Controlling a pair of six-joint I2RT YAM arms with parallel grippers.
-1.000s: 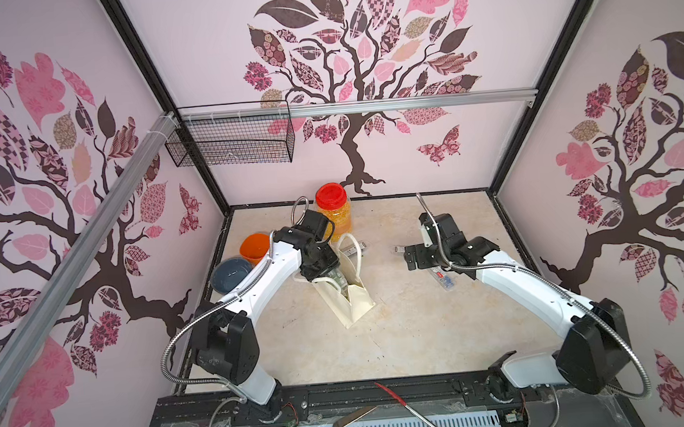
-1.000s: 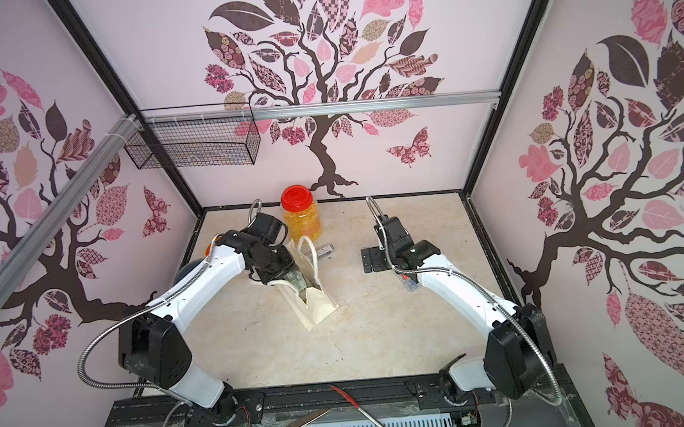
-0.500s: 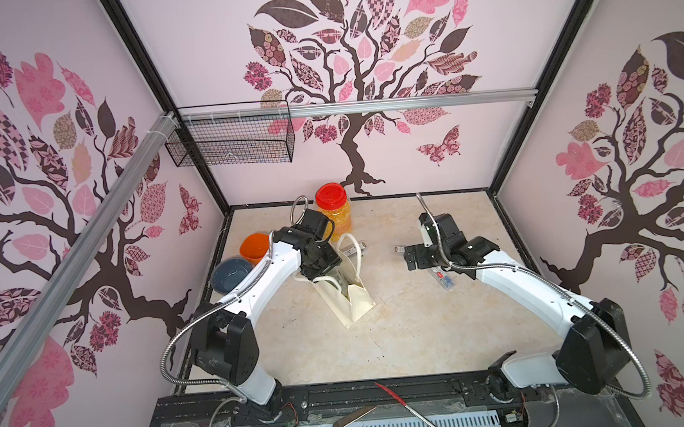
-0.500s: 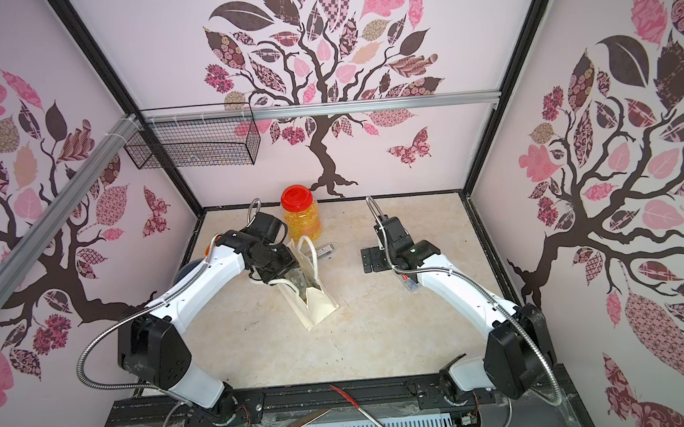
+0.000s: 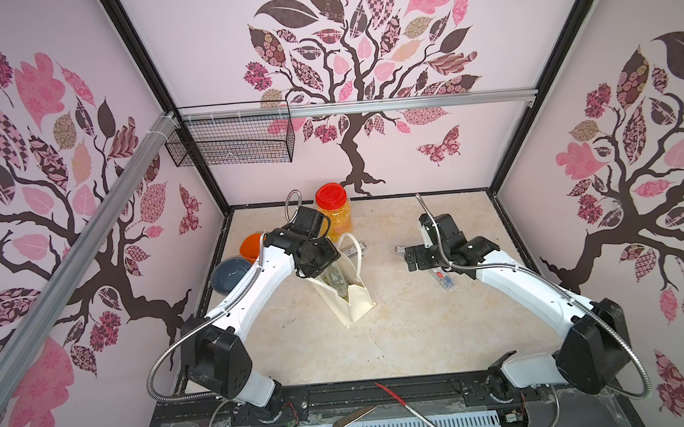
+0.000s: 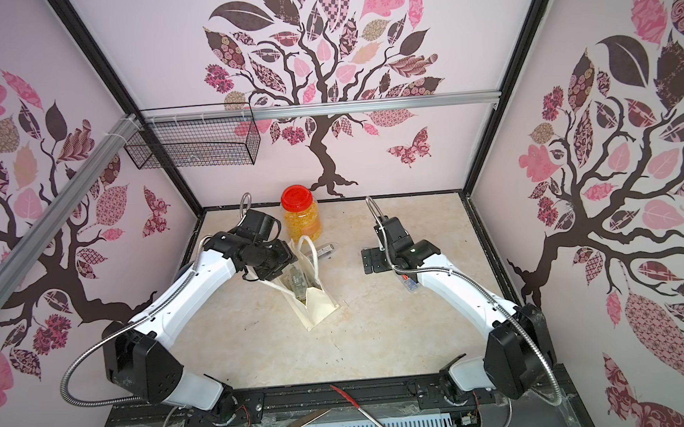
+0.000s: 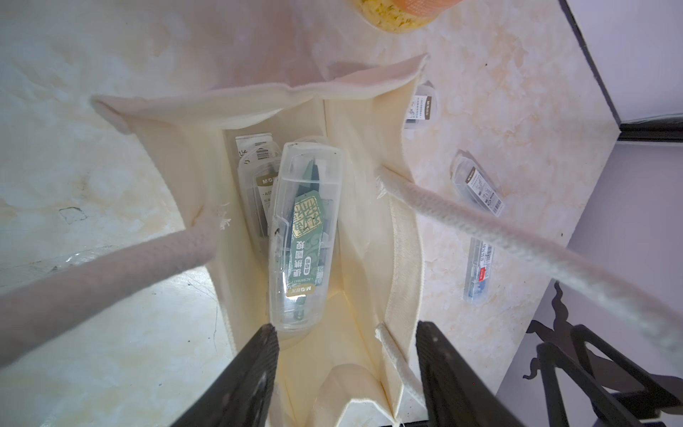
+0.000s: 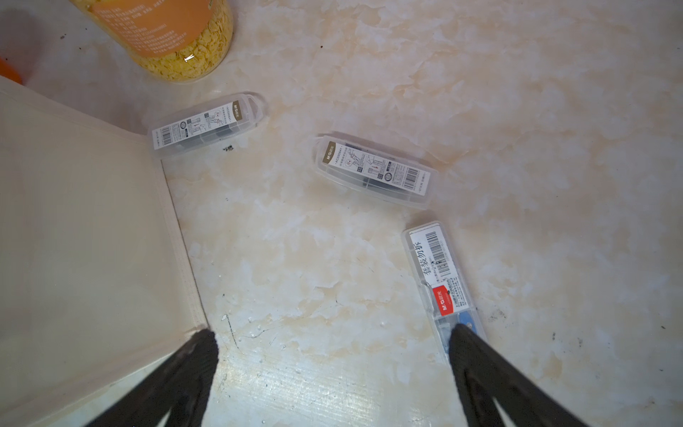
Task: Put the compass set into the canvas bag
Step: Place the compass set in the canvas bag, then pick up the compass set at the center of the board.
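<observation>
Compass set (image 7: 303, 236) in canvas bag (image 7: 369, 185) | L gripper (image 7: 347, 327) jaws apart, empty, over bag | R gripper (image 8: 331, 331) wide, empty

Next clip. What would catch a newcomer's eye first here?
The cream canvas bag stands open mid-table, the left gripper open at its mouth, and a clear compass set case with a green label lies inside alongside a second case. Behind the bag is a red-lidded jar, and three more clear cases lie loose on the table near the open right gripper.
</observation>
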